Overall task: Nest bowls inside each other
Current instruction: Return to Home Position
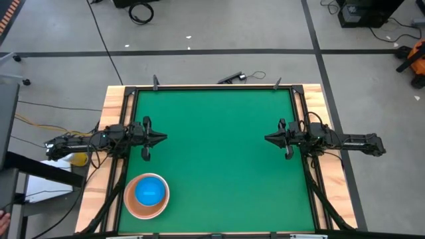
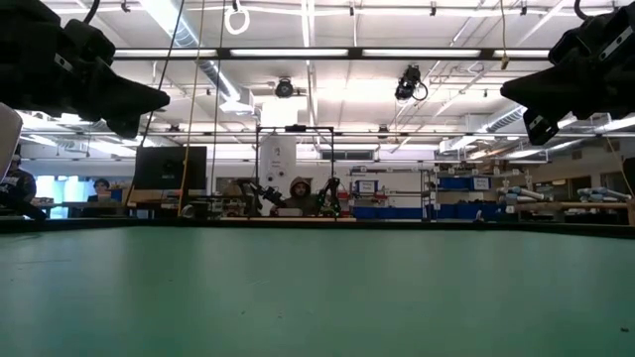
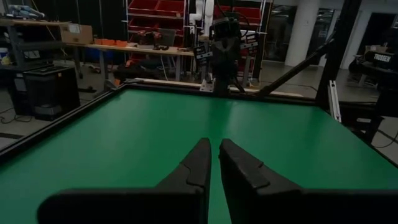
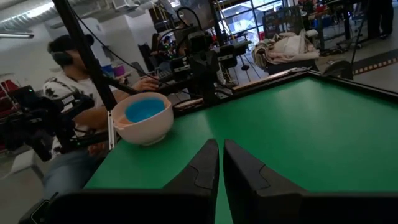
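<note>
A stack of nested bowls [image 1: 146,194] rests on its base near the near-left corner of the green table [image 1: 219,153]. From above it shows a tan-peach outer rim, a pale ring inside it and a blue bowl [image 1: 150,191] in the middle. In the right wrist view the stack [image 4: 142,118] has a white outer wall and a blue inside. My left gripper [image 1: 165,138] hovers shut at the table's left edge, pointing level toward the right. My right gripper [image 1: 267,138] hovers shut at the right edge, facing it. Neither gripper touches a bowl.
A black frame [image 1: 212,87] runs round the table, with wooden boards [image 1: 113,106] outside it. A seated person [image 4: 68,99] shows beyond the table's left side, behind the left arm [image 4: 199,62]. Bare green surface lies between the two grippers.
</note>
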